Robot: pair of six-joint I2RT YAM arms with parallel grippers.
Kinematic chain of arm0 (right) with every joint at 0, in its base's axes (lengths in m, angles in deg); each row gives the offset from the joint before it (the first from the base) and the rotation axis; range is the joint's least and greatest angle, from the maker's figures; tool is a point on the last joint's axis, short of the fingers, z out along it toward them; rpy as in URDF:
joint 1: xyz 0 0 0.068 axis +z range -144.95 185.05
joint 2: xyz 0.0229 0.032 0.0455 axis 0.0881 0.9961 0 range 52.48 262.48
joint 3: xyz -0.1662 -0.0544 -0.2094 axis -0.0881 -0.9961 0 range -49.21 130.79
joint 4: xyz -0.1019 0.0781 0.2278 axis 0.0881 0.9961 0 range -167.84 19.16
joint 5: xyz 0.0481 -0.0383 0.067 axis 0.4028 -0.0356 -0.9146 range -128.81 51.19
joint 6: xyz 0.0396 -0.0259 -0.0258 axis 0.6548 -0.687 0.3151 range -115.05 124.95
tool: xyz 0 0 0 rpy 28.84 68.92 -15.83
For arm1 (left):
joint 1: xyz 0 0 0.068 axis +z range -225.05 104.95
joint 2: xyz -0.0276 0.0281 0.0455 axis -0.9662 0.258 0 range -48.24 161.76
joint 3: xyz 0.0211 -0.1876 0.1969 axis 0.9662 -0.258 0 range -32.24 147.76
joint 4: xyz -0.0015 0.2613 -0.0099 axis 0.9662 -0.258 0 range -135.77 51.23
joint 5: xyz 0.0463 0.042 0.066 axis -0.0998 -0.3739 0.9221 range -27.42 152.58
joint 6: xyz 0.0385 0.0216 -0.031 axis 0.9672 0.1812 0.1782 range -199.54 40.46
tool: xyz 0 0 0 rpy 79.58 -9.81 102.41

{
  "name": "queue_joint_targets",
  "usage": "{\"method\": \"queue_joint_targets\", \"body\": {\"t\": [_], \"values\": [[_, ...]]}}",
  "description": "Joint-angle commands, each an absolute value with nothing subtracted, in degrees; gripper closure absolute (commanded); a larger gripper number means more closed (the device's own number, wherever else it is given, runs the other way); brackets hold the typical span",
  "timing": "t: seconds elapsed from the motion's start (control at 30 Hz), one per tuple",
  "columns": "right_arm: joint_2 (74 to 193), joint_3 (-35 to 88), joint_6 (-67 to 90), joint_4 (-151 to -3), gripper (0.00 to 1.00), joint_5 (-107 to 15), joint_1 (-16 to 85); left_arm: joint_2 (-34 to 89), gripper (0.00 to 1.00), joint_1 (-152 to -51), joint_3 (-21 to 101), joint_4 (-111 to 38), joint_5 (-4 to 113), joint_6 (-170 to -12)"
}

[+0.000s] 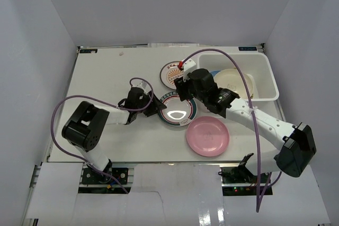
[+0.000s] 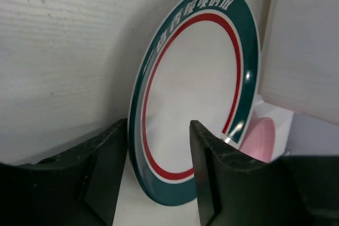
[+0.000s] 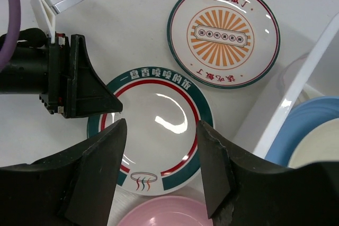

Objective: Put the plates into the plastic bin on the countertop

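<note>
Pincers at one green-rimmed plate

Both spread apart: right gripper (image 3: 161, 128) hovers over the glossy round green-rimmed plate (image 3: 159, 107), left gripper (image 2: 159, 125) straddles its rim on the matte countertop (image 3: 132, 35). Nearest lies one pink plate (image 3: 164, 213). Beyond is one sunburst plate (image 3: 223, 34), also with Chinese lettering. Beside it, the plastic bin (image 3: 296, 93) holds a blue plate (image 3: 312, 120) and a cream plate (image 3: 318, 152).

In the top view, the left and upper-left of the countertop (image 1: 106, 72) lie bare, so there is open passage on that side. The middle is crowded: the left gripper (image 1: 157, 107), jaws apart, sits at the left rim of the green-rimmed plate (image 1: 180, 114). The right gripper (image 1: 183, 92) hangs spread over its upper edge, the sunburst plate (image 1: 169, 75) lies just behind, and the pink plate (image 1: 207, 136) lies just beside at lower right. At upper right the plastic bin (image 1: 271, 78) is open from above, though the right arm (image 1: 249, 115) crosses by its lower-left corner.
</note>
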State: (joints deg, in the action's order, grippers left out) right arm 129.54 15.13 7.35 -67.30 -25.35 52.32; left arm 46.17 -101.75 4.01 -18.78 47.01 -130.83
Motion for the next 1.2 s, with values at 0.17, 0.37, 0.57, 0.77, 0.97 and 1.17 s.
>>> {"method": "queue_joint_targets", "body": {"t": [0.17, 0.37, 0.57, 0.77, 0.97, 1.17], "values": [[137.47, 19.34, -1.01, -70.28, 0.41, -20.08, 52.52, 50.11, 0.92, -101.68, 5.64, -18.63, 49.66, -130.61], [145.9, 26.09, -6.99, -69.59, 0.33, -20.87, 52.6, 44.5, 1.0, -101.59, 2.57, -24.34, 55.11, -128.67], [160.47, 33.23, -12.18, -67.82, 0.26, -19.04, 54.0, 28.69, 1.0, -101.68, -5.42, -32.95, 54.5, -127.0], [171.72, 41.13, -13.76, -67.83, 0.3, -16.4, 54.18, 12.16, 1.0, -102.56, -14.99, -37.89, 50.64, -131.04], [180.0, 46.85, -18.85, -70.71, 0.42, -6.48, 54.36, 5.03, 1.0, -103.79, -18.17, -41.84, 49.22, -132.45], [185.98, 49.48, -23.0, -72.92, 0.51, -2.95, 54.62, 2.92, 1.0, -104.14, -18.7, -42.81, 49.31, -131.75]]}}
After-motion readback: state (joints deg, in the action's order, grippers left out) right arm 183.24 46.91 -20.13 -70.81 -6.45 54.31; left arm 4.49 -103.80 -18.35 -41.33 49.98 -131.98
